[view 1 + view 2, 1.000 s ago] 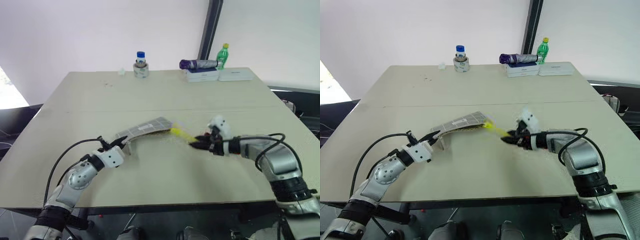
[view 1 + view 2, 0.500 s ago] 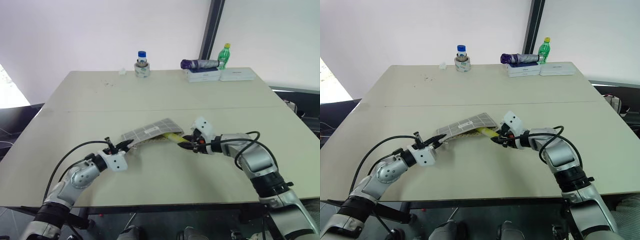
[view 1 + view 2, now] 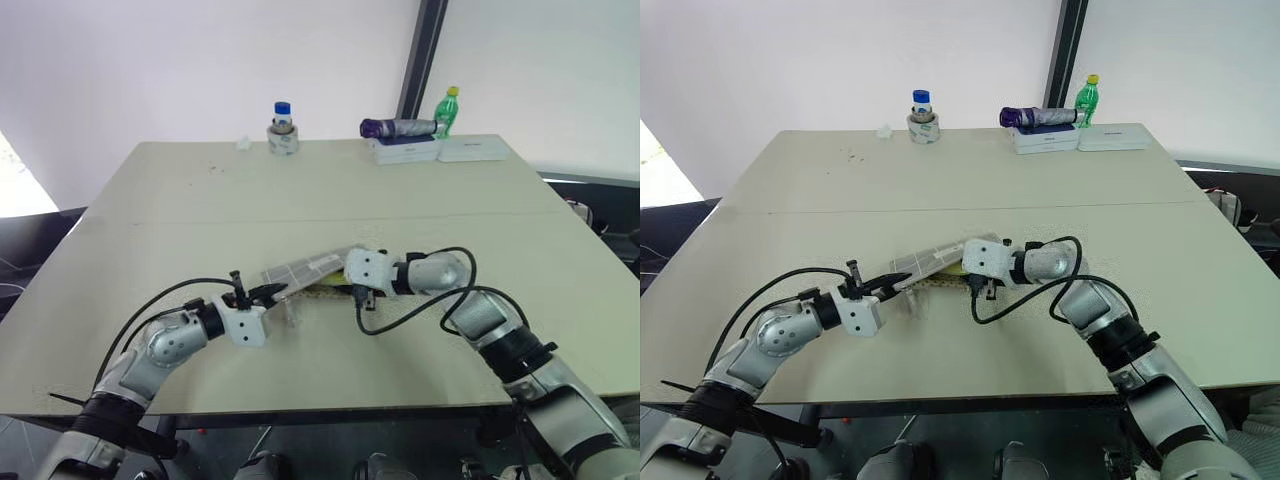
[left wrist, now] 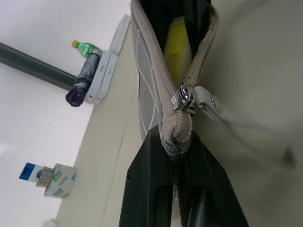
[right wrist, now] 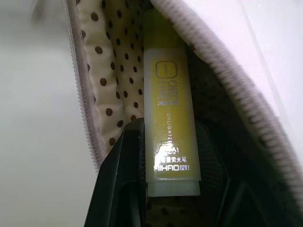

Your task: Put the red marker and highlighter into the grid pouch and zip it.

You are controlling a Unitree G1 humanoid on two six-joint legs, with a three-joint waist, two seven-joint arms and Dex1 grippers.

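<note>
The pouch (image 3: 308,269) lies near the front middle of the table (image 3: 200,190), its one end lifted off the tabletop. That end is pinched in the left gripper (image 4: 179,156), whose two black fingers are clamped tight on the corner of the zipper band just below the metal slider (image 4: 183,98). The pale pull tab (image 4: 204,96) hangs off the slider to one side. From that corner the two sides of the zipper spread apart, so the pouch mouth stands open away from the left gripper.

The right gripper (image 5: 168,142) meets the pouch at the opposite end from the left gripper, its wrist just beside the grey fabric. Its fingers are narrowed on the highlighter (image 5: 168,109), one finger on each side of the yellow barrel near its blunt end. The highlighter points along the fingers into the pouch mouth: most of its length is already between the zipper edges, lying against the cream dotted lining (image 5: 113,75), with the blunt end outermost at the fingers. From the left gripper's side the yellow barrel (image 4: 178,45) shows deep between the two zipper sides, well past the slider.

Whether the red marker is inside the pouch cannot be told.
</note>
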